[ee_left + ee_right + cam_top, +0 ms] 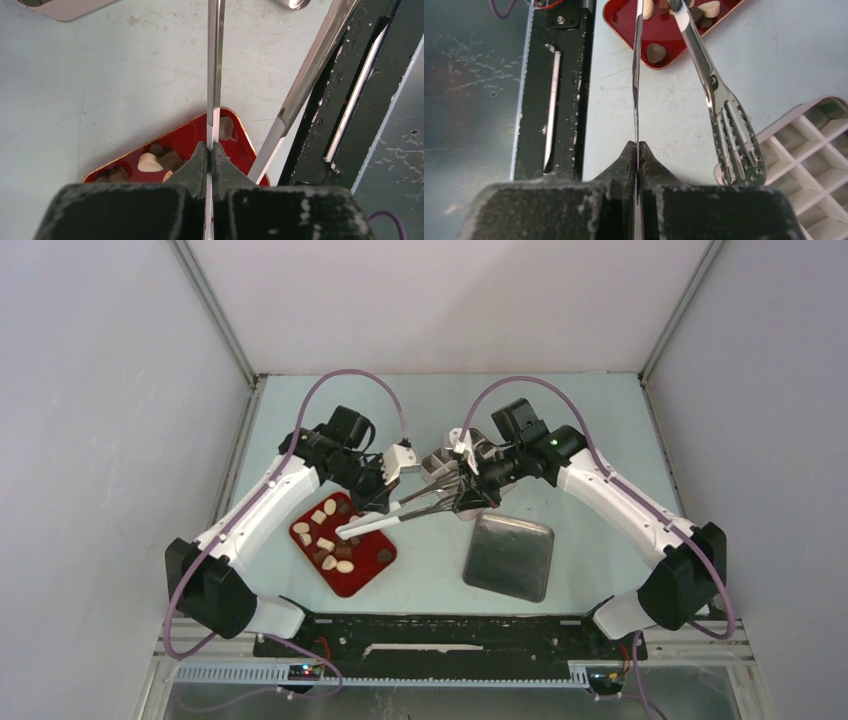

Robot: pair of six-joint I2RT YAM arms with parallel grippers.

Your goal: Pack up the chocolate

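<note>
Table stock, by count.

- Red tray [372, 578]: one, at 8 o'clock on the table.
- Chocolate [325, 544] in it: about seven cream-white pieces [345, 566]; roughly five dark pieces [384, 554]. The dark count is uncertain, as some lie under the tongs.
- Tongs [420, 505]: one pair, two blades.
- Metal tray [510, 557]: one, at 5 o'clock.
- White divided box [809, 145]: one; only partly in view, so its cells cannot be counted.
- Arms: two.
- Grippers: two, the left gripper [211, 148] and the right gripper [637, 147].
</note>
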